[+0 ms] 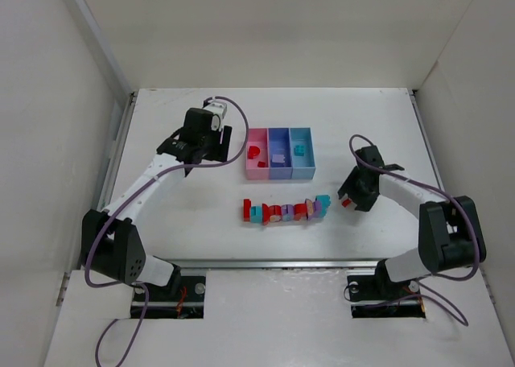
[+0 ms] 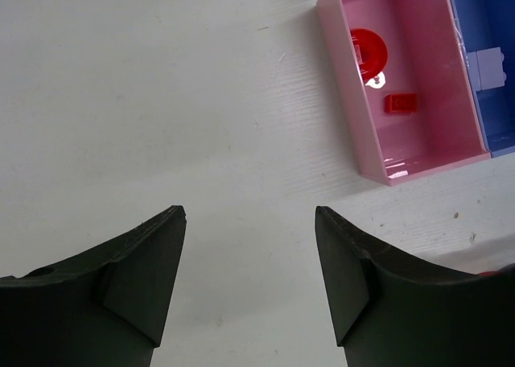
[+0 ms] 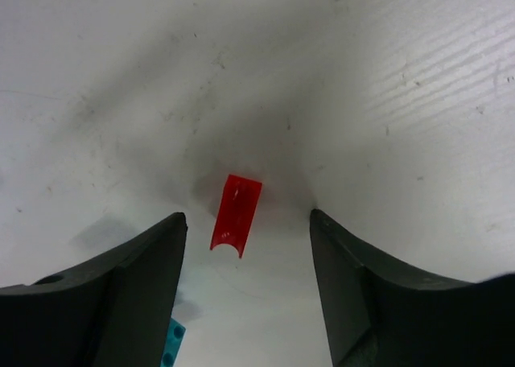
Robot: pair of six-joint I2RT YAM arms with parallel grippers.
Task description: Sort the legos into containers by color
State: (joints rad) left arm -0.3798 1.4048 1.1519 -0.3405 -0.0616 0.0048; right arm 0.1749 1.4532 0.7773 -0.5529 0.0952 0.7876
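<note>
The containers stand joined at the table's middle: pink (image 1: 256, 171), purple-blue (image 1: 279, 171) and light blue (image 1: 302, 171). A row of red, purple and teal legos (image 1: 283, 212) lies in front of them. My left gripper (image 1: 211, 146) hovers left of the pink bin (image 2: 378, 154), open and empty (image 2: 249, 212). That bin holds a round red piece (image 2: 368, 51) and a small red brick (image 2: 400, 102). My right gripper (image 1: 348, 196) is low over the table right of the row. It is open (image 3: 248, 216), with a flat red lego (image 3: 236, 214) lying between its fingertips, touching neither.
A pale purple brick (image 2: 488, 68) lies in the purple-blue bin, and a teal piece (image 1: 299, 150) in the light blue one. A teal lego (image 3: 171, 343) shows beside my right gripper's left finger. White walls enclose the table on three sides.
</note>
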